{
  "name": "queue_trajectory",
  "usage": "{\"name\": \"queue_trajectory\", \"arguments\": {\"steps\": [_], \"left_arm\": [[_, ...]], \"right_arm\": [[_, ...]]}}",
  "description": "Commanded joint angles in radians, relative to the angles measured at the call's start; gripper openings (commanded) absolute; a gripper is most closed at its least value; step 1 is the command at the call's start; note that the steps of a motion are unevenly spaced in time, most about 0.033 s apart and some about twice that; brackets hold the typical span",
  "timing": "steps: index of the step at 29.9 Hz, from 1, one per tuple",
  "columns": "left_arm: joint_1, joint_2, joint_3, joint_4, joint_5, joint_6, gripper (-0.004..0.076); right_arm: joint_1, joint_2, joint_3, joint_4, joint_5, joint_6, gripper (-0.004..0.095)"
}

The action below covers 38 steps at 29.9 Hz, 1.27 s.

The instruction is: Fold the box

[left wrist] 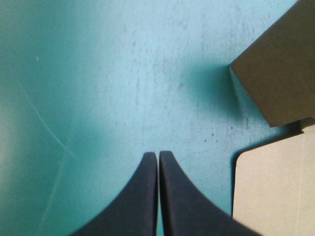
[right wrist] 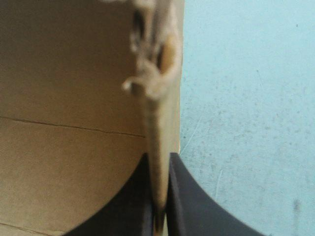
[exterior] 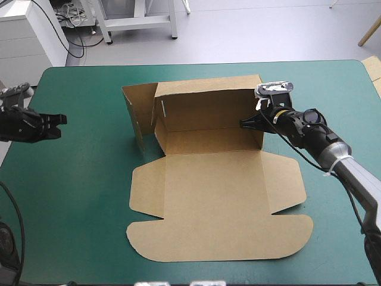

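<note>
Box (exterior: 208, 179) wall pinched in right end effector (right wrist: 159, 156) — left end effector (left wrist: 158, 153) together, seemingly empty

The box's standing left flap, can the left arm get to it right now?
Probably yes: only bare teal-green cover lies between the shut left gripper and that flap, and the right gripper is clamped on the box at its opposite side, well clear.
</note>
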Motion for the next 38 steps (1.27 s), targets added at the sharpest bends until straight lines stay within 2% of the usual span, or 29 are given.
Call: {"name": "queue_trajectory", "arguments": {"steps": [1,3,5,9,13,20,26,34,38], "left_arm": [[0.075,-0.066,0.102,-0.123,0.0,-0.01,-0.0008],[0.105,-0.09,0.157,-0.127,-0.055,-0.01,-0.0008],[0.121,-0.115,0.195,-0.127,-0.091,-0.01,-0.0008],[0.121,-0.141,0.207,-0.117,-0.102,-0.008,-0.0008],[0.121,-0.148,0.207,-0.119,-0.091,-0.004,-0.0008],[0.121,-0.148,0.207,-0.12,-0.094,-0.002,-0.0008],[0.121,-0.148,0.207,-0.12,-0.096,-0.002,-0.0008],[0.119,-0.148,0.207,-0.12,-0.11,-0.002,-0.0008],[0.119,-0.148,0.207,-0.125,-0.11,-0.002,-0.0008]], "right_arm": [[-0.005,-0.041,-0.038,0.008,-0.061,0.002,-0.002],[-0.005,-0.041,-0.043,0.008,-0.052,0.002,-0.002],[-0.005,-0.041,-0.078,0.008,0.013,0.002,-0.0018],[-0.015,-0.021,-0.226,0.006,0.238,0.002,-0.0018],[-0.015,0.028,-0.412,0.014,0.414,-0.008,-0.0018],[-0.015,0.181,-0.754,0.135,0.758,-0.035,-0.0017],[-0.011,0.196,-0.705,0.318,0.755,-0.056,-0.0017],[-0.003,0.074,-0.449,0.291,0.755,-0.056,-0.0017],[-0.003,0.038,-0.387,0.269,0.753,-0.057,-0.0017]]}}
